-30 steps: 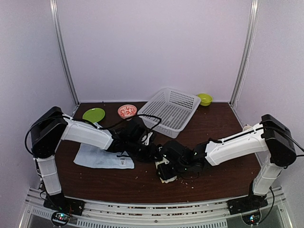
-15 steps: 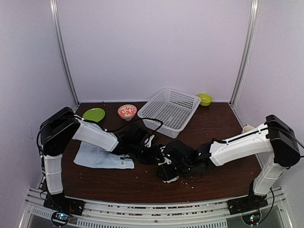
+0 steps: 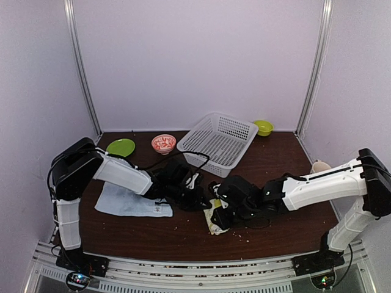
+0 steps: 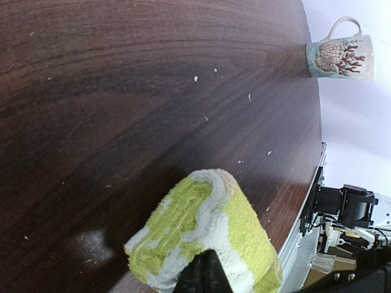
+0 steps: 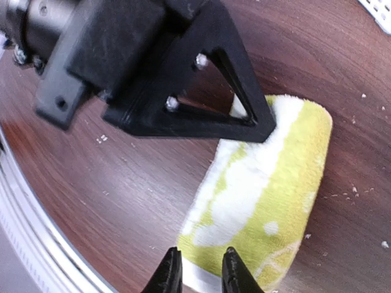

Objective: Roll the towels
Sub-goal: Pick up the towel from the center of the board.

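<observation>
Two towels: green towel [image 5: 263, 183] a plush cylinder, blue towel [image 3: 131, 202] flat.
Left gripper [image 4: 204, 273]: we see it clenched.
Right gripper [image 5: 198, 270]: we see it slightly open.

No readable text, labels or numbers anywhere.

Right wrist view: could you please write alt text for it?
A rolled lime-green towel with white print lies on a dark wooden table. The closed left hand touches its far end; the right hand, slightly open, sits at its near end.
</observation>
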Available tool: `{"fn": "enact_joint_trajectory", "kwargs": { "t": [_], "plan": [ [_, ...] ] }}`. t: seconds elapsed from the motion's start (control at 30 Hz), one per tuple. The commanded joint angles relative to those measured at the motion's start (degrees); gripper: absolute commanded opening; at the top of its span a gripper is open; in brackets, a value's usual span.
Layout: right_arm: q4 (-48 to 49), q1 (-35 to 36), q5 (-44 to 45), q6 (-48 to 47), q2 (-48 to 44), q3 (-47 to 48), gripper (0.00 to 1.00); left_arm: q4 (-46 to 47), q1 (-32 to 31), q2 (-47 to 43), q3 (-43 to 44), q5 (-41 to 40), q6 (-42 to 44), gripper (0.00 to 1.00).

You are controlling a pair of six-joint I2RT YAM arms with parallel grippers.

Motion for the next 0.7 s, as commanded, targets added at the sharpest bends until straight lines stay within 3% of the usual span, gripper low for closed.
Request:
{"fn": "enact_joint_trajectory", "kwargs": {
  "t": [0.0,0.17,0.37,0.53,0.67],
  "plan": [
    [-6.4,0.8,2.7,-0.1,1.6,0.0,0.17,-1.0,0.4,1.9,0.4,-0.9,0.2,0.0],
    [-9.1,2.0,2.5,1.4,6.8,0.1,0.1,-1.3,0.3,2.5,0.2,-1.0,0.3,0.0],
    [-12.5,3.2,3.5,3.9,9.5,1.1,0.09,-1.3,0.4,4.1,-0.1,-1.3,0.2,0.0],
    [-13.2,3.0,3.6,3.7,2.8,2.1,0.36,-0.2,0.3,4.8,-0.9,-0.6,0.0,0.0],
    [-13.0,0.6,3.3,4.4,-3.6,2.6,0.49,0.0,0.4,4.5,-0.8,-0.4,0.1,0.0]
  ]
}}
